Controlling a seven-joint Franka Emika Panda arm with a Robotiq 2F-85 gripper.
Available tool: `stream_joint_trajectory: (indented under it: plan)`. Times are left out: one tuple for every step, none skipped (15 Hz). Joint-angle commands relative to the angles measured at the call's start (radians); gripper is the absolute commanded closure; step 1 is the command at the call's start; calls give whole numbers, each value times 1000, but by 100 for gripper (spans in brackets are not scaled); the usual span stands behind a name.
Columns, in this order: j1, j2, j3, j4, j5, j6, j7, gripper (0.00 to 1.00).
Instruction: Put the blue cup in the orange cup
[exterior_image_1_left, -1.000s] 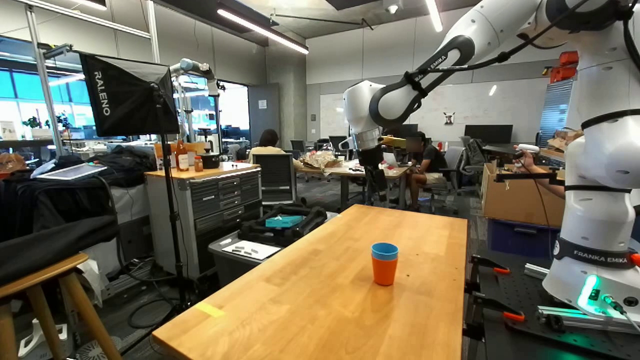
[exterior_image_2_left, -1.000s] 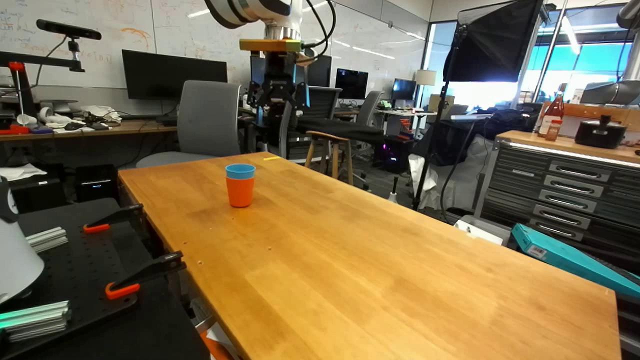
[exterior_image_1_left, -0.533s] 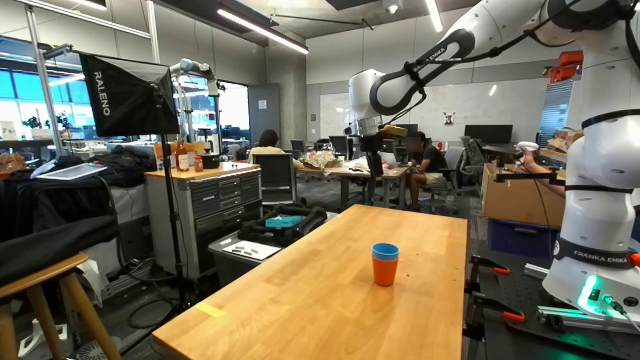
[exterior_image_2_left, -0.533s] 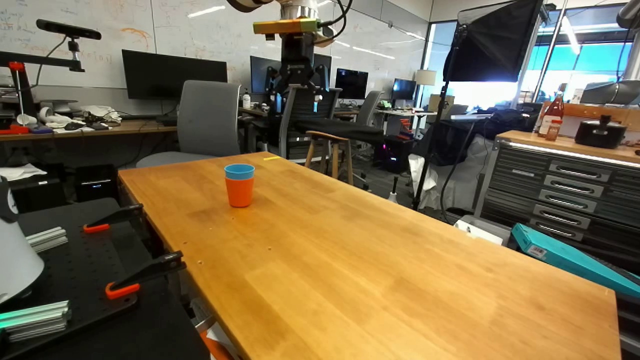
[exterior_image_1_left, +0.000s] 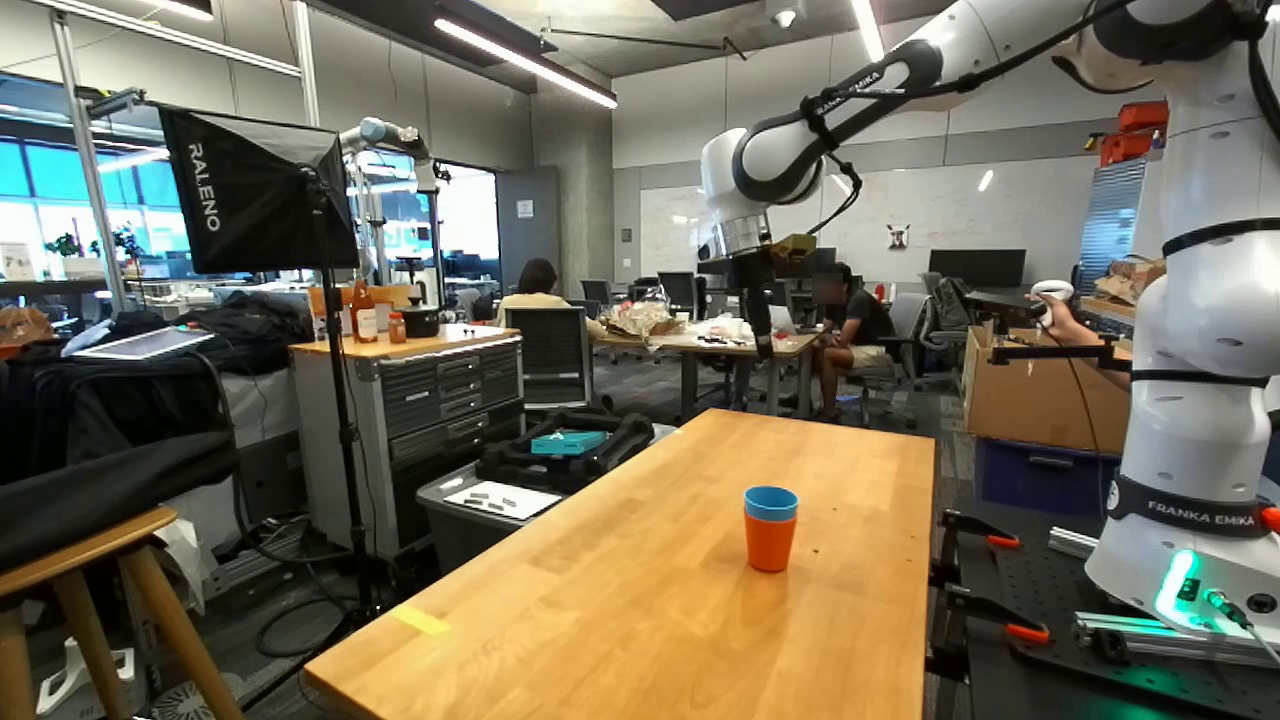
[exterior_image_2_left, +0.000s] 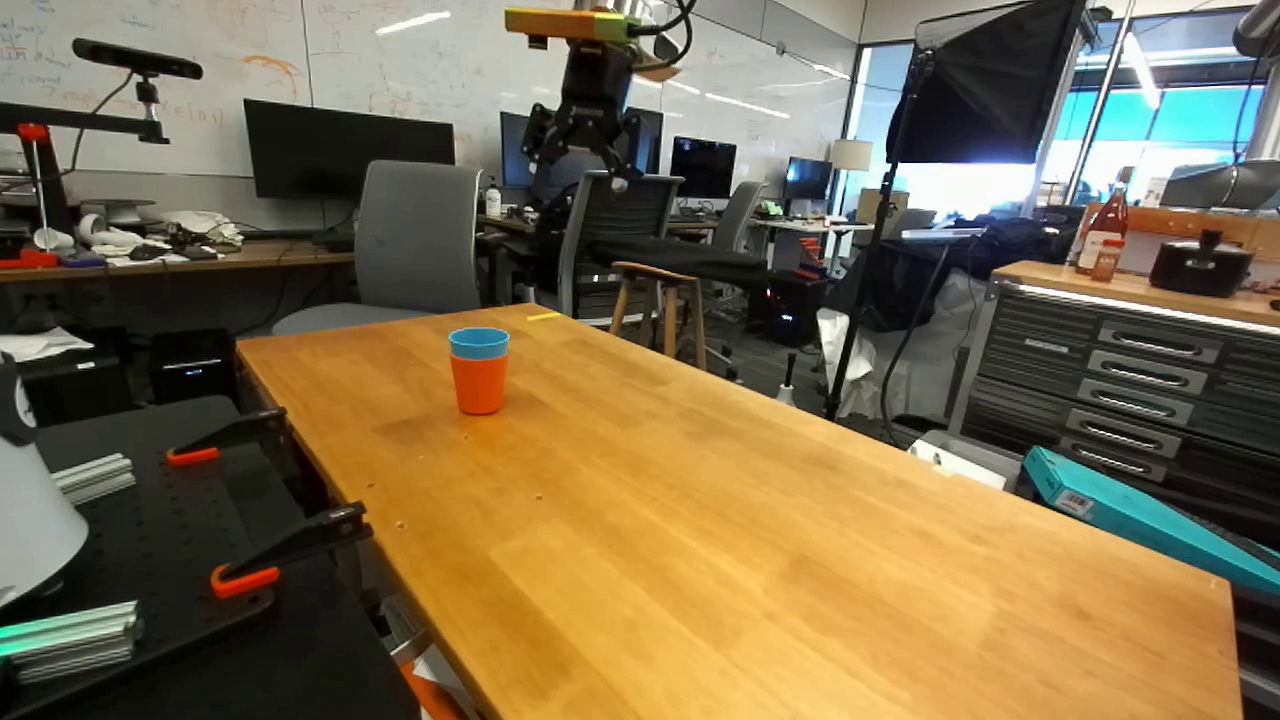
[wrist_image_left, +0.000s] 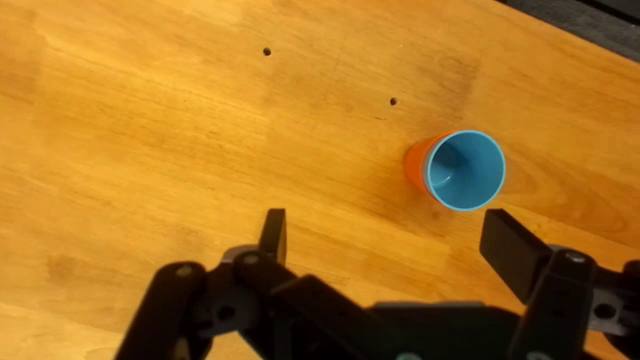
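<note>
The blue cup (exterior_image_1_left: 770, 502) sits inside the orange cup (exterior_image_1_left: 770, 546), and both stand upright on the wooden table. They also show in an exterior view as the blue cup (exterior_image_2_left: 479, 343) and the orange cup (exterior_image_2_left: 480, 385). Only the blue rim band stands above the orange wall. In the wrist view I look into the empty blue cup (wrist_image_left: 467, 172), and a strip of the orange cup (wrist_image_left: 416, 162) shows at its left. My gripper (wrist_image_left: 387, 217) is open, with nothing between its fingers. The gripper (exterior_image_2_left: 580, 180) hangs well above the cups, touching neither.
The wooden table (exterior_image_1_left: 640, 600) has yellow tape (exterior_image_1_left: 421, 619) near a corner. Black clamps with orange tips (exterior_image_2_left: 245, 580) grip the edge beside the robot base. A softbox lamp (exterior_image_1_left: 255, 190) and a drawer cabinet (exterior_image_1_left: 440, 390) stand beyond the table's far side.
My gripper has risen higher above the cups and tilted slightly. It stays open. The nested cups stand in nearly the same place.
</note>
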Motion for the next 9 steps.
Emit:
stream_joint_trajectory:
  plan:
    - [-8, -1, -8, 49, 57, -96, 18, 0]
    - [-8, 1, -8, 53, 58, -107, 25, 0]
    - [-7, 2, -8, 53, 52, -113, 38, 0]
    - [-3, 0, -5, 23, 29, -66, 17, 0]
    - [-3, 0, -6, 24, 29, -72, 23, 0]
    - [-3, 0, -6, 24, 29, -74, 26, 0]
    - [-3, 0, -6, 24, 29, -75, 29, 0]
    - [-3, 0, -6, 24, 29, -76, 30, 0]
    - [-3, 0, -6, 24, 29, -76, 30, 0]
